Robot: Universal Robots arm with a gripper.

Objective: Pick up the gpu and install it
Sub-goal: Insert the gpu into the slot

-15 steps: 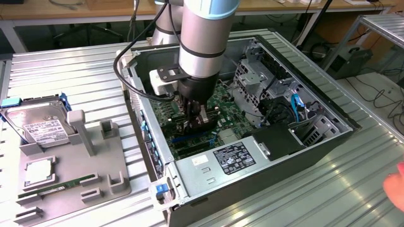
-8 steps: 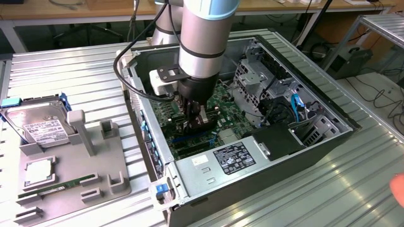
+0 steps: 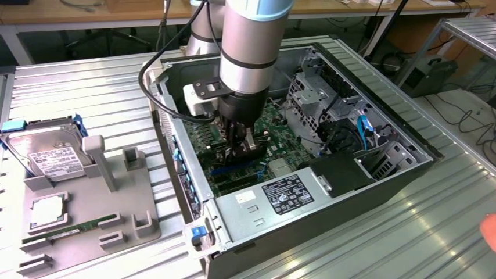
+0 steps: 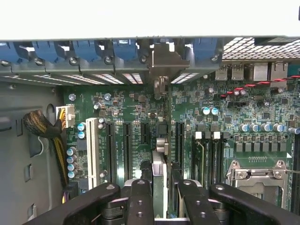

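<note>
claw (image 4: 160, 197) clamped on gpu (image 4: 159, 140), edge-on above motherboard (image 4: 140, 112) | risk: misaligned with slot, card jams

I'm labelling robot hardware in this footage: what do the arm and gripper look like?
The arm is a thick silver-grey tube with a light blue band at the top joint. Below it sits a black wrist section with a white box and black bracket on its side, and a black cable loops off it. The gripper is black, with bolted black fingers.
</note>
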